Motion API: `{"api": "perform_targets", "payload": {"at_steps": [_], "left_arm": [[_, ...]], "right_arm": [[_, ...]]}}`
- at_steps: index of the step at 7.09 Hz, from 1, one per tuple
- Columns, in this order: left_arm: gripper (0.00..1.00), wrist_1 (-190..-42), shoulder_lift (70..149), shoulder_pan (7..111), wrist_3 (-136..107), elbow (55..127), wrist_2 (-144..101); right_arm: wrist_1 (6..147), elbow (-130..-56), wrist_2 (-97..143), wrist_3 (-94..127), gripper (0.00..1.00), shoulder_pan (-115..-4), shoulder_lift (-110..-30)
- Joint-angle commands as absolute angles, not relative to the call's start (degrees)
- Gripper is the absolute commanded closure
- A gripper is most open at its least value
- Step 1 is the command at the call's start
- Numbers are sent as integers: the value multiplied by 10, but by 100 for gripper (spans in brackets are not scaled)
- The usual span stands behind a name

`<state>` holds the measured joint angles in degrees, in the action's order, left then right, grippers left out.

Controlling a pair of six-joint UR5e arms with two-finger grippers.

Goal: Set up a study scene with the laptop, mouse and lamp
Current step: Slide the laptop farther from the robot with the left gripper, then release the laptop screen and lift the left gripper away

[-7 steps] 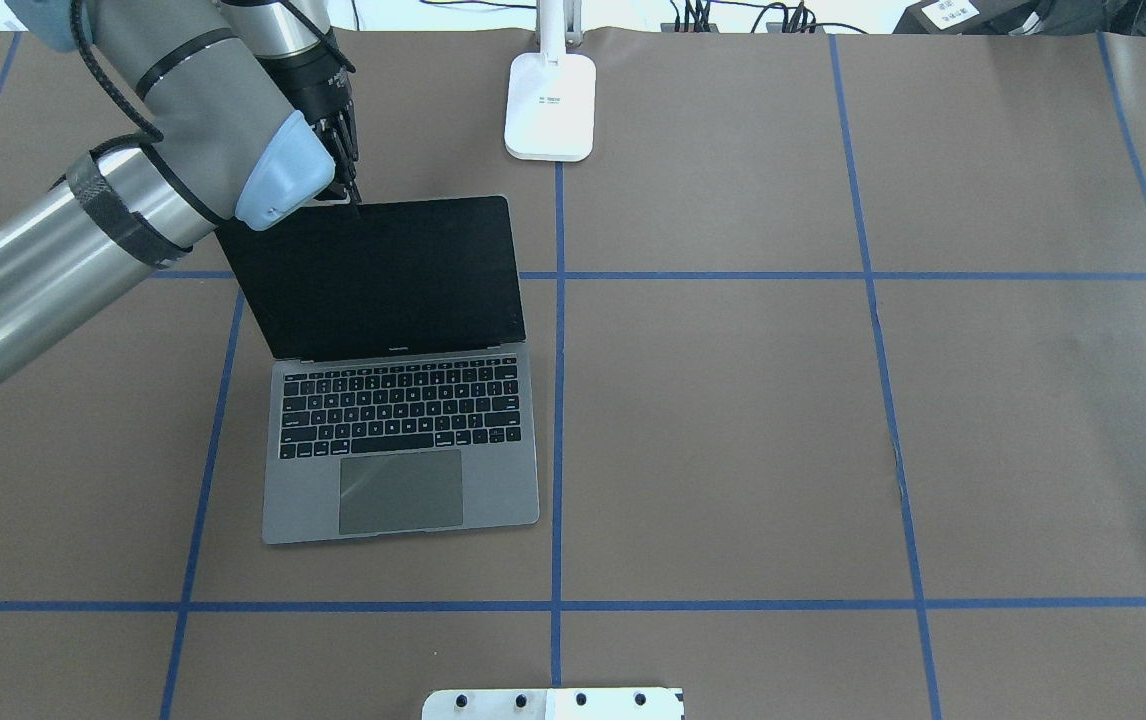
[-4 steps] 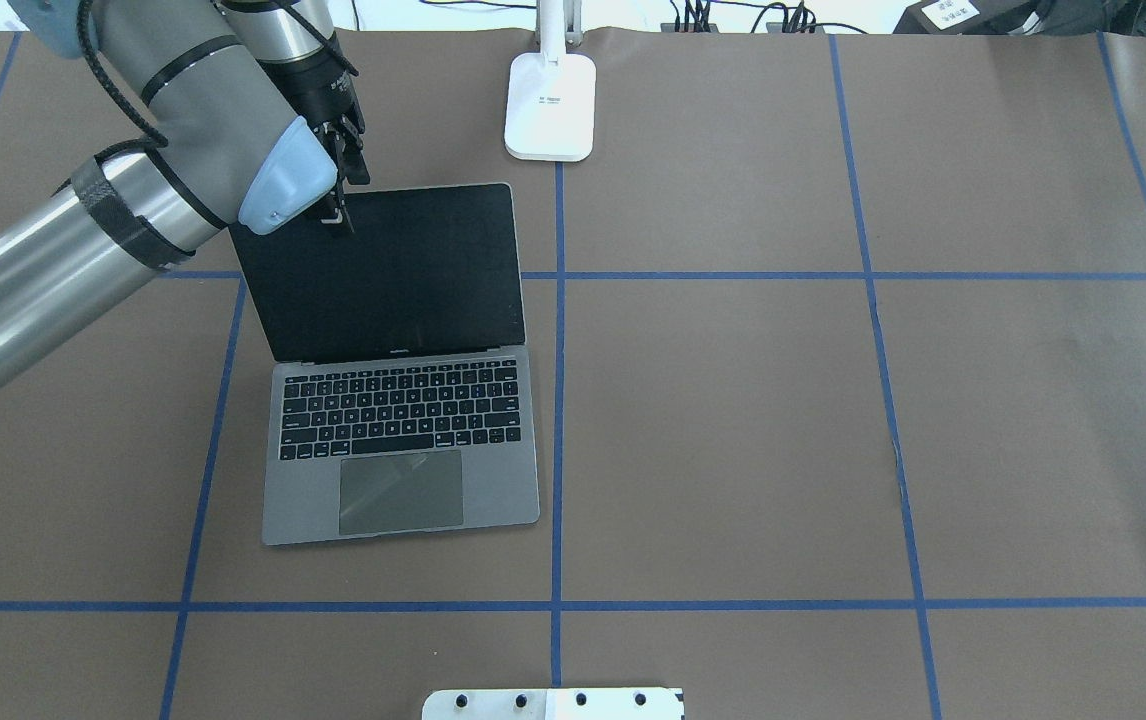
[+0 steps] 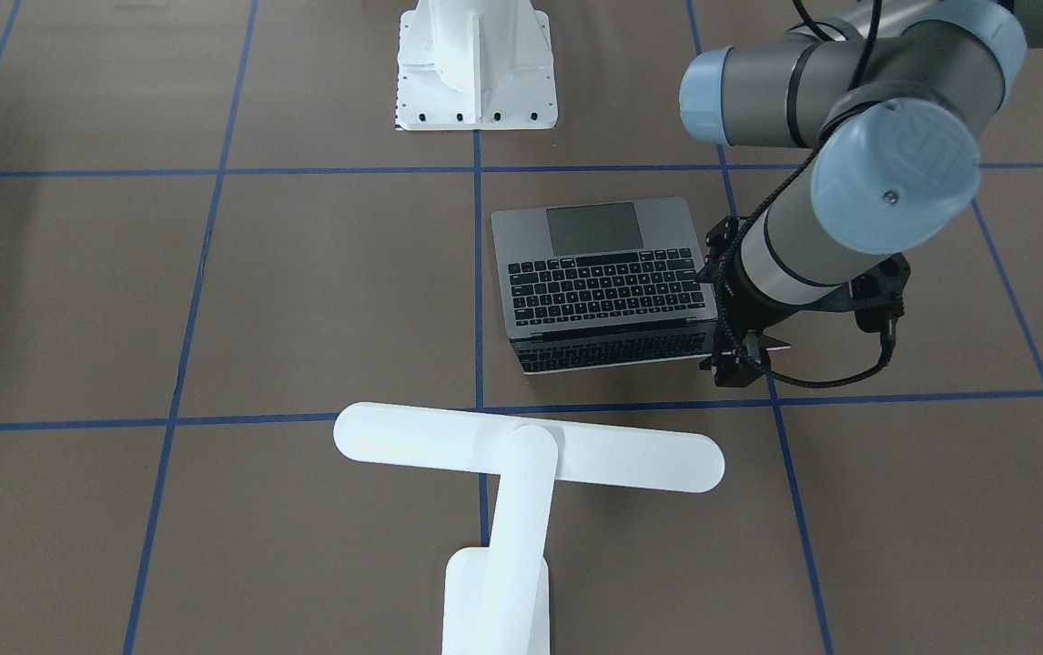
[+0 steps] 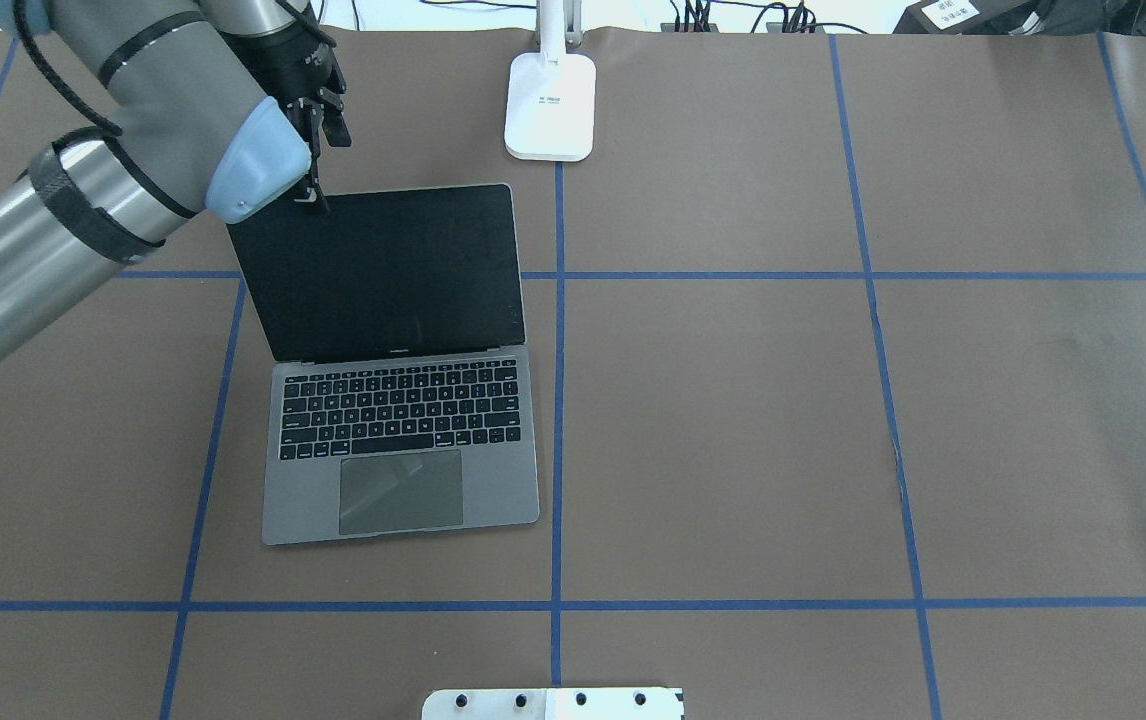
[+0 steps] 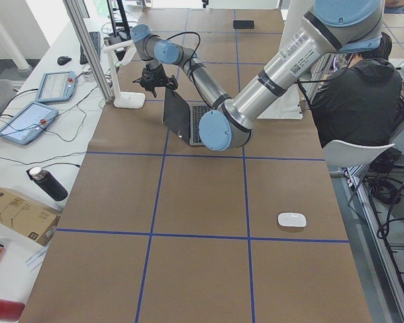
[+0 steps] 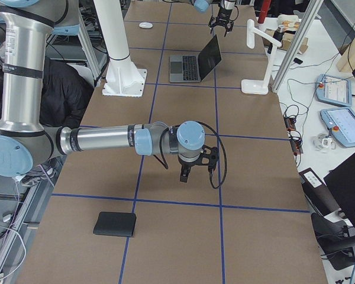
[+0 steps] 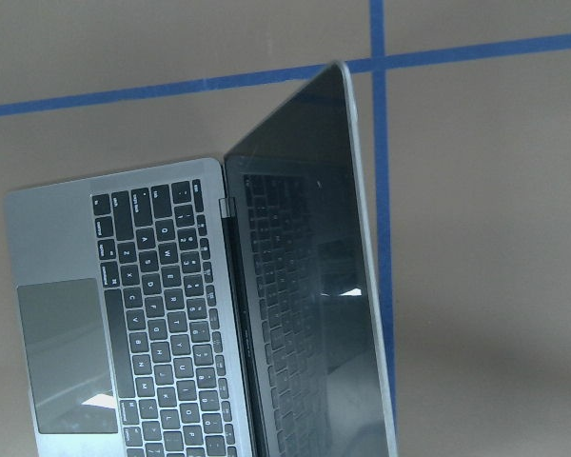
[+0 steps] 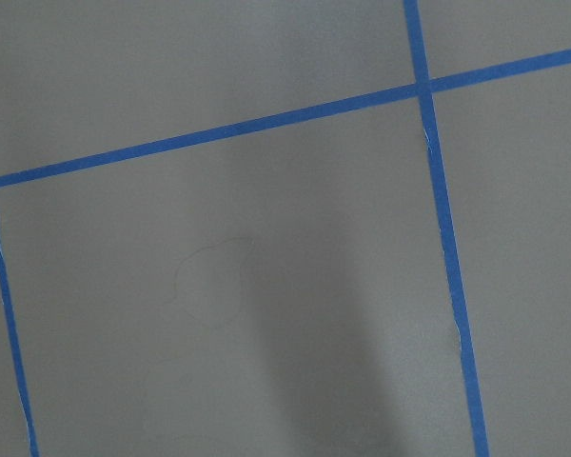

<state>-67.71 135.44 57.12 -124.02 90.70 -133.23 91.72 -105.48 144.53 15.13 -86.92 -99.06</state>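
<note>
The slim space-grey metal laptop (image 4: 403, 470) is found open, left of centre. The left gripper (image 4: 323, 165), partly hidden by its arm, is seen spread and empty at the screen's far-left corner. The right gripper is also spread and empty.

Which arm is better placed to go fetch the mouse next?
Left, probably. The mouse lies toward the table's left end, and the left pincer hangs open and empty by the laptop. The right pincer is beyond the laptop, toward the opposite end.
</note>
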Motion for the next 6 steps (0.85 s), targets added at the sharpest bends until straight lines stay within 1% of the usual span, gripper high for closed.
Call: {"api": "perform_targets", "payload": {"at_steps": [1, 2, 3, 4, 5, 6], "left_arm": [[0, -676, 1274, 590, -1163, 1001, -1310], [0, -676, 1240, 589, -1123, 1038, -1295], [0, -677, 1225, 588, -1088, 1054, -1280], [0, -676, 1221, 588, -1030, 1070, -1277], [0, -677, 1189, 585, -959, 1106, -1277], [0, -677, 1187, 587, -925, 1121, -1276]], "right_arm": [[917, -1056, 1429, 149, 1, -869, -995], [916, -1063, 1430, 145, 1, -869, -1011], [911, -1074, 1435, 140, 1, -869, -1025], [890, -1078, 1440, 119, 1, -869, -1055], [876, -1057, 1441, 19, 1, -869, -1094], [881, -1017, 1441, -140, 1, -869, -1112]]}}
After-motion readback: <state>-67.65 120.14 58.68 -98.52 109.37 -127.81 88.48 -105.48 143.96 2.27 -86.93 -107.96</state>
